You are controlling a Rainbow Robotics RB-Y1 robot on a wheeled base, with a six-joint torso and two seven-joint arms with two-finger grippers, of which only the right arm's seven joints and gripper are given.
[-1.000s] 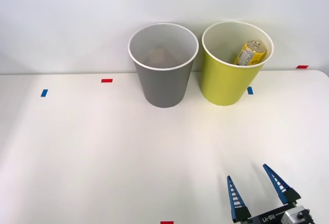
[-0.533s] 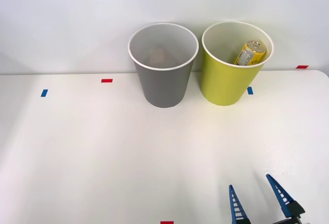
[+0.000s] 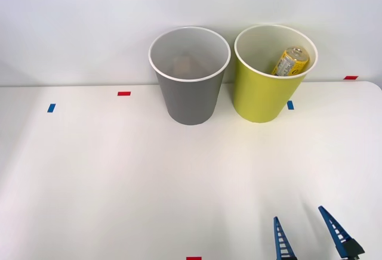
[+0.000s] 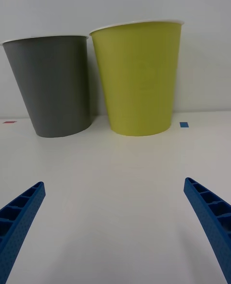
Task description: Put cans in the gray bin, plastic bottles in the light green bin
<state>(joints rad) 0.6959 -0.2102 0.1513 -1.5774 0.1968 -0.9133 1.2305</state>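
The gray bin (image 3: 190, 96) stands upright at the back of the table, with the light green bin (image 3: 262, 90) touching distance to its right. A yellow drink container (image 3: 290, 61) with a metallic top leans inside the light green bin; whether it is one of the cans or the plastic bottles I cannot tell. A dim pale shape lies at the bottom of the gray bin. My right gripper (image 3: 298, 213) is open and holds nothing, low at the table's near right, well short of both bins. The right wrist view shows the gray bin (image 4: 53, 87), the light green bin (image 4: 137, 80) and the open gripper (image 4: 113, 183).
The white table (image 3: 119, 170) runs up to a white wall. Small tape marks lie on it: red ones (image 3: 123, 93) (image 3: 350, 77) (image 3: 193, 258) and blue ones (image 3: 51, 108) (image 3: 290, 105). The table's right edge curves near the far red mark.
The right gripper has drawn back toward the near right edge of the front view, staying open. The bins and the yellow container have not moved.
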